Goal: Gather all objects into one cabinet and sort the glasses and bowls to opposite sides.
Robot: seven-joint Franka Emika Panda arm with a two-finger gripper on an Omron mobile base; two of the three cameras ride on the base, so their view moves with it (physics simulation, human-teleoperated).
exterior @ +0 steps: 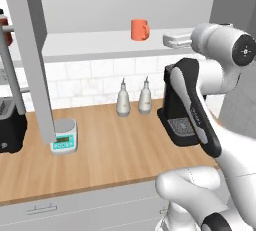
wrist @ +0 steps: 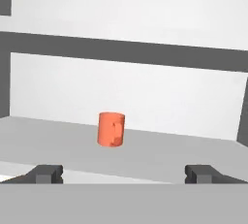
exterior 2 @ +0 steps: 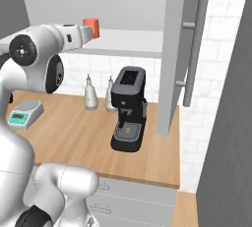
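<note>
A: Left base view: salmon-orange cup [exterior: 140, 29] upright on the cabinet shelf [exterior: 95, 42], handle toward the arm, well ahead of the fingers [exterior: 171, 40], level with them. White bottles [exterior: 134, 97] and scale [exterior: 65, 137] far below on the worktop [exterior: 110, 150].

B: Fingers' state there? Cannot tell from this side.

A: Right base view: cup [exterior 2: 91, 27] just past the hand, half hidden behind it; shelf [exterior 2: 128, 42] running away beyond. Coffee machine [exterior 2: 128, 108] well below, tall grey door [exterior 2: 179, 49] off to the far side.

B: Hand view: fingers [wrist: 127, 173] spread wide apart, nothing between them. Cup [wrist: 111, 129] ahead, slightly toward the near-side pad, standing on its base, long axis vertical, mouth up, handle facing the camera.

A: Judged step: reach and grasp. Best approach likely straight and level, centred a touch toward the cup, pads closing across the round body at mid-height rather than on the handle, rim kept level to avoid tipping.
</note>
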